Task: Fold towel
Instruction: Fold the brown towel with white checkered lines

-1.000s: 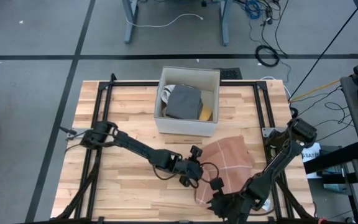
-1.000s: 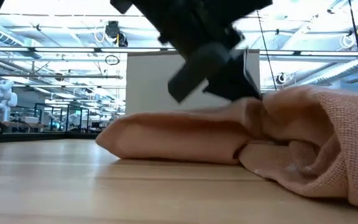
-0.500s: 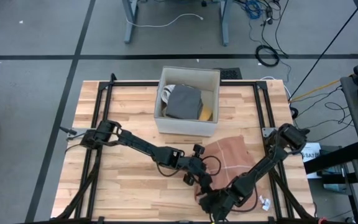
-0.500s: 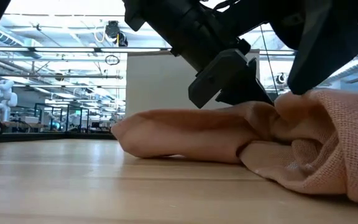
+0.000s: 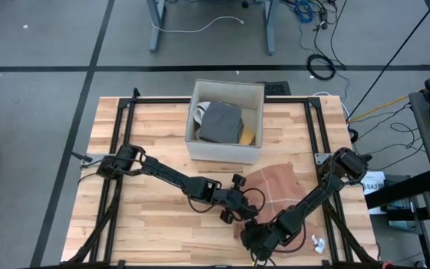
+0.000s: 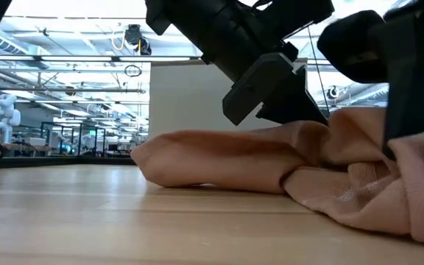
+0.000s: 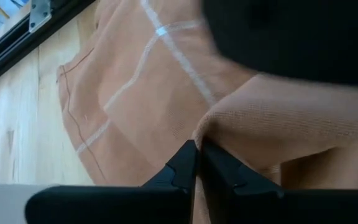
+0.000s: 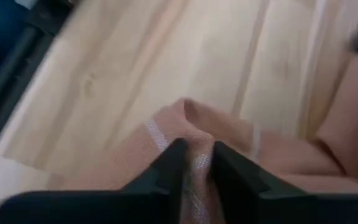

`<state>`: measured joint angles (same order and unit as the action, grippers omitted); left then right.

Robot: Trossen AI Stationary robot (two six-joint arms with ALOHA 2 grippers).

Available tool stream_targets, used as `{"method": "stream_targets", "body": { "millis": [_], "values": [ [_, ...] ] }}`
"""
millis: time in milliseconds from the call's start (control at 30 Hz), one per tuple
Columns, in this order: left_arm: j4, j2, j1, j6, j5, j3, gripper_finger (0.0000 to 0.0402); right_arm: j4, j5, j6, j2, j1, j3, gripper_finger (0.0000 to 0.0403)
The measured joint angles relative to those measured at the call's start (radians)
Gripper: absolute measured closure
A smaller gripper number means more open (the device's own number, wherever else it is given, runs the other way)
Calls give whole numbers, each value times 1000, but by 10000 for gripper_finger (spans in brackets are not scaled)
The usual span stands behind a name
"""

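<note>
The terracotta towel (image 5: 278, 190) with thin pale lines lies rumpled on the wooden table, right of centre, its near-left part bunched into a low heap (image 6: 344, 184). My left gripper (image 5: 246, 218) reaches in from the left and is shut at the towel's near-left edge (image 7: 196, 152). My right gripper (image 5: 254, 237) comes from the near right, just in front of the left one, and is closing on a ridge of the towel (image 8: 197, 155). In the low view both dark arms stand over the heap. My left gripper pinches a folded edge of the towel (image 7: 211, 127) at its fingertips, slanting down from the table's left. How many layers it has does not show. The cloth beyond the fingers lies slack on the table. My right gripper is closing on a raised ridge of cloth (image 8: 190, 115) between its two fingers (image 8: 169, 163), slanting down from the near right. The ridge is a fold pushed up from the towel's near-left corner. The rest of the towel lies on the table.
An open white box (image 5: 226, 123) with grey cloth in it stands at the table's far middle. A black metal frame (image 5: 125, 142) runs round the tabletop. Bare wood (image 5: 155, 232) lies left of the towel. A small white scrap (image 5: 317, 243) lies near the right front.
My left gripper has stayed at the towel's near-left edge. My right gripper has come down and leftward onto the same corner. The towel's left end has been pushed a little rightward and bunched higher.
</note>
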<state>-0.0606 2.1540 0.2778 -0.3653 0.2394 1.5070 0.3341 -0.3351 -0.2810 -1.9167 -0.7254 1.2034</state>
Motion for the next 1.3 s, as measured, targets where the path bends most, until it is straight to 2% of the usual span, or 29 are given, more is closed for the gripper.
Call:
{"method": "stream_targets", "body": {
  "millis": [167,267,500,733,900,1000,1200,1300],
  "values": [
    [-15,0,0,-1,24,0,374,64,0,-44,0,-14,0,393],
    [-43,-5,0,0,77,0,373,71,0,-84,2,-40,0,395],
    [-89,-27,2,20,115,2,373,78,-17,-132,27,-116,0,400],
    [-99,-27,8,9,251,2,373,155,-3,-237,28,-164,0,401],
    [-119,-28,33,3,274,15,373,164,-24,-248,28,-172,0,402],
    [-132,-31,56,62,189,44,373,165,-26,-247,28,-172,0,402],
    [-121,-32,125,150,-130,68,373,171,-29,-250,28,-173,0,403],
    [-70,-14,164,117,-172,68,373,171,-29,-246,28,-173,0,403]
  ]
}}
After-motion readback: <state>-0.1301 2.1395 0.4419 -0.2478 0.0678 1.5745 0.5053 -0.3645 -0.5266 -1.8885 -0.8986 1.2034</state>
